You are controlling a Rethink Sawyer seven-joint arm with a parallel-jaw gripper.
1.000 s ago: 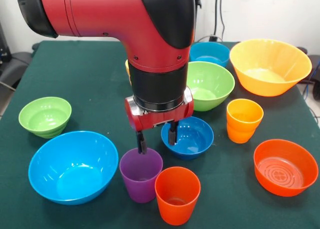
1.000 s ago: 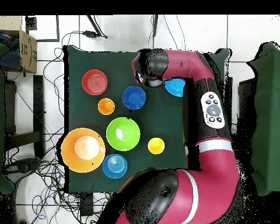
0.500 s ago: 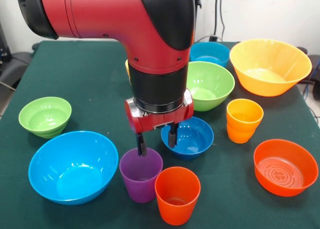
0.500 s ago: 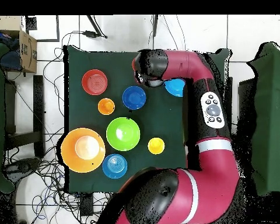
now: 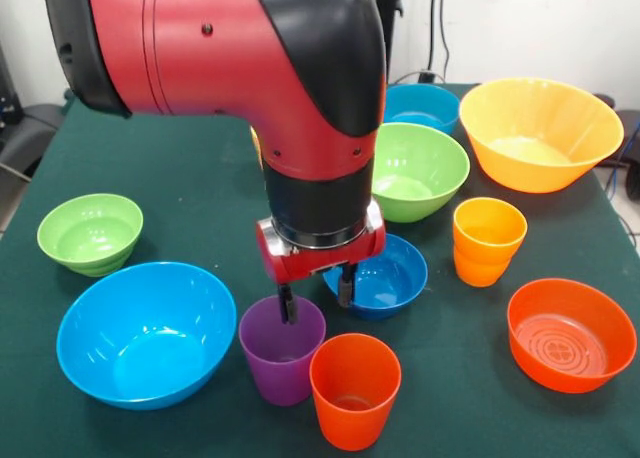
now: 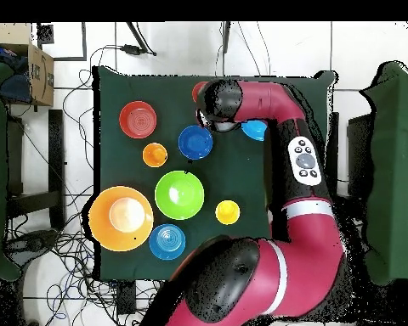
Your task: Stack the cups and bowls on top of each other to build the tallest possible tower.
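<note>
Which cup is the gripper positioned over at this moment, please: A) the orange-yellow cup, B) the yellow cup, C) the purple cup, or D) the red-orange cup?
C: the open gripper hangs at the rim of the purple cup, one finger dipping inside it, the other outside.

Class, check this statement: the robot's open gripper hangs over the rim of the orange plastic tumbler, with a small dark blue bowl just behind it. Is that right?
Not quite. The front view shows the open gripper over the rim of the purple plastic tumbler, one finger reaching inside it. The orange plastic tumbler stands beside it, untouched. The small dark blue bowl does sit just behind.
</note>
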